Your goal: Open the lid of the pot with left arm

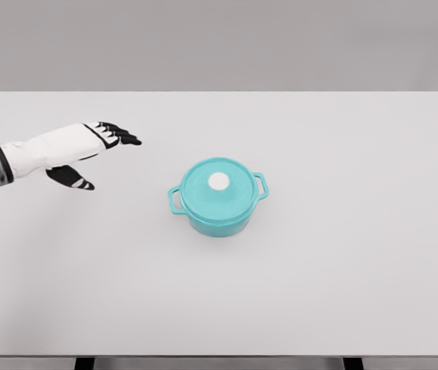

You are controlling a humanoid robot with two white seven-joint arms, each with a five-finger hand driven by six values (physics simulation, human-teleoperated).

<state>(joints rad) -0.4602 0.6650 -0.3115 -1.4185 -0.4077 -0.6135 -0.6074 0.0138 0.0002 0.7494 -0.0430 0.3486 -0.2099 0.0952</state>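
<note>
A teal pot (217,208) with two side handles stands near the middle of the white table. Its teal lid (217,187) lies closed on top, with a white round knob (218,181) at the centre. My left hand (99,158) hovers over the table to the left of the pot, well apart from it. Its black fingers (120,134) are stretched out toward the right and the thumb (72,178) hangs below them. The hand holds nothing.
The white table (358,270) spans the whole view, with its far edge at the top and its front edge along the bottom. A grey wall stands behind it.
</note>
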